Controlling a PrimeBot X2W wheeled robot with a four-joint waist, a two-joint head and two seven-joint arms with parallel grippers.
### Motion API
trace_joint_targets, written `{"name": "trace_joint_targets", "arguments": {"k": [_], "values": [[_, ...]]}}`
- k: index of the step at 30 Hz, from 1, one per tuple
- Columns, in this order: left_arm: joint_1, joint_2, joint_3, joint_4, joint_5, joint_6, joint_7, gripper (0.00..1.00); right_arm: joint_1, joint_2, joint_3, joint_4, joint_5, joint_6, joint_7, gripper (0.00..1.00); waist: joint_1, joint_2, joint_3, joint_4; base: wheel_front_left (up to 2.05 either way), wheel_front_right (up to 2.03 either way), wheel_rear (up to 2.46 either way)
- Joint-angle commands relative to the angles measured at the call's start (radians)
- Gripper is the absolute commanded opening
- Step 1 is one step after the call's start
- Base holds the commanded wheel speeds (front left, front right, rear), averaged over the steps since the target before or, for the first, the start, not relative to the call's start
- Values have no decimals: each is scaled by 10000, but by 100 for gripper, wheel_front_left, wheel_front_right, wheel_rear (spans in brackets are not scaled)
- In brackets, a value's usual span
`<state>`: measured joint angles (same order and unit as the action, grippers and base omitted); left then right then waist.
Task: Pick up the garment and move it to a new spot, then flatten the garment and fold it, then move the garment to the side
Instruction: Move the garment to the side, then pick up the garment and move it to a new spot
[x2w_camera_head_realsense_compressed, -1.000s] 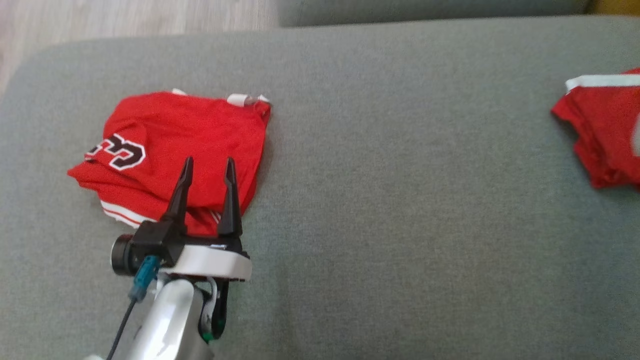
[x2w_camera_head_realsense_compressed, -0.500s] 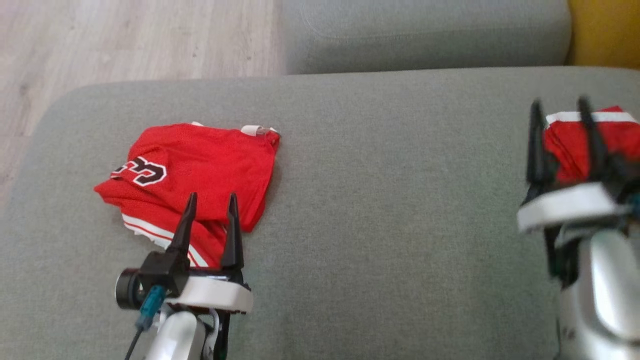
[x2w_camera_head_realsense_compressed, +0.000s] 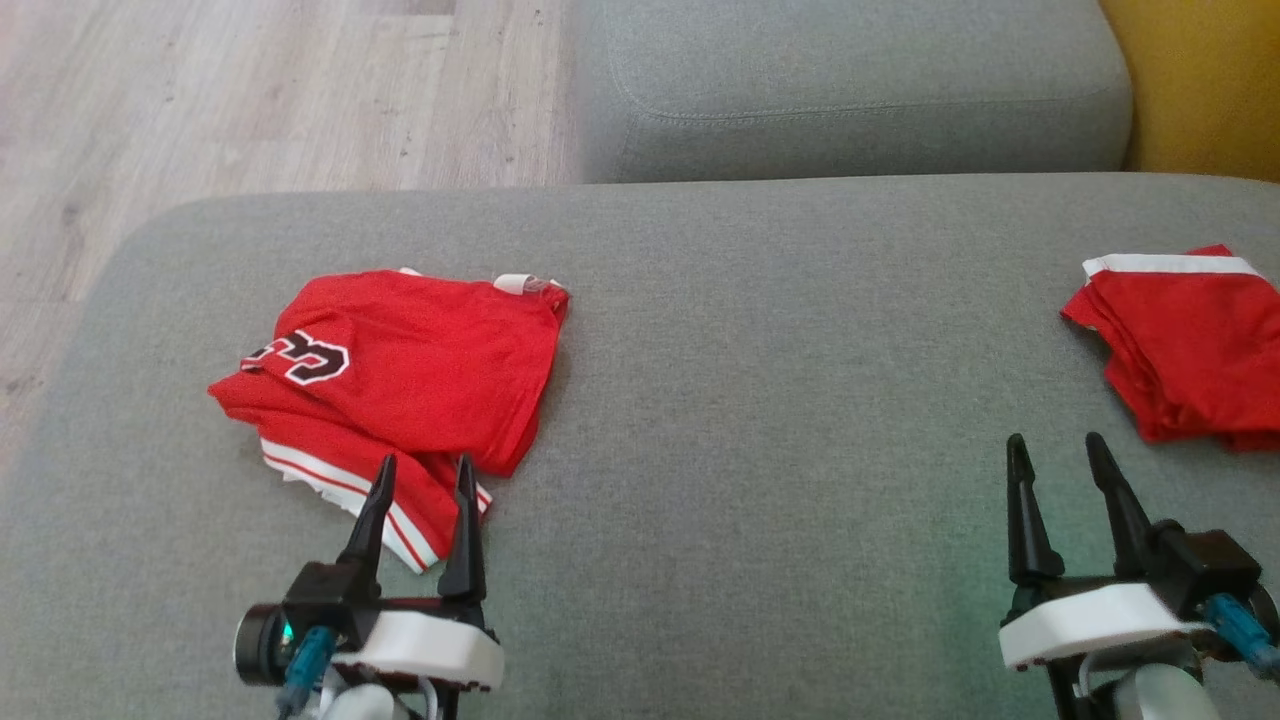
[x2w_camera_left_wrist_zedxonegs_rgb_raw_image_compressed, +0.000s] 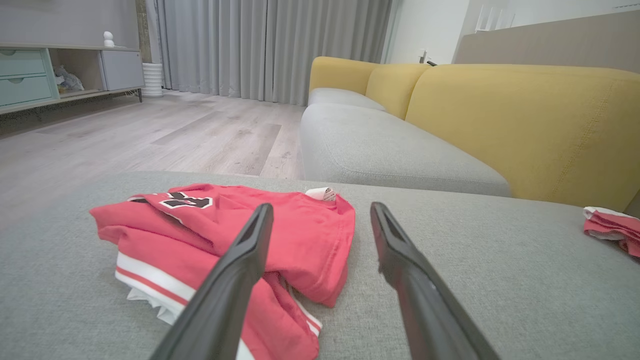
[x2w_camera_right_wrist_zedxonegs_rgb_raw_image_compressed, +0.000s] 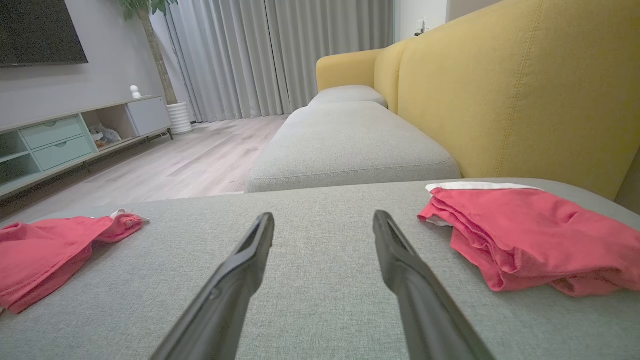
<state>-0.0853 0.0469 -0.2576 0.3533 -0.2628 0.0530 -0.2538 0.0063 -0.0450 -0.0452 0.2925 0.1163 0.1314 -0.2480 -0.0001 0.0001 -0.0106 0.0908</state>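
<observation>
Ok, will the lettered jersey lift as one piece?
Probably not: the jersey lies in loose, rumpled folds, so it should sag and unfold. It looks thin, so likely light. Pushed, it would probably bunch on the woven cushion.

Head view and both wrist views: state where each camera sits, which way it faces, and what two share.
Head view: on the head, looking down at the grey seat; left tool and right tool, both open, at the bottom.
Left wrist view: low over the seat, along its own fingers at the lettered red garment.
Right wrist view: low, along its own fingers toward the yellow backrest.
Shared: both wrist views show the plain red garment.
</observation>
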Motion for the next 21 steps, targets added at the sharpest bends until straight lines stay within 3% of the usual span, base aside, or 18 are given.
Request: {"name": "trace_joint_targets", "arguments": {"k": [1,21], "values": [[-193,33,341,-346,22,62,-80,100,-224,-55,238,-450,27,-7,-132,100,1,-1,19,-14,0,0,0],[-177,33,259,-368,19,105,-80,100,-33,-53,397,-822,183,-7,-136,100,1,-1,-41,34,0,0,0]]}}
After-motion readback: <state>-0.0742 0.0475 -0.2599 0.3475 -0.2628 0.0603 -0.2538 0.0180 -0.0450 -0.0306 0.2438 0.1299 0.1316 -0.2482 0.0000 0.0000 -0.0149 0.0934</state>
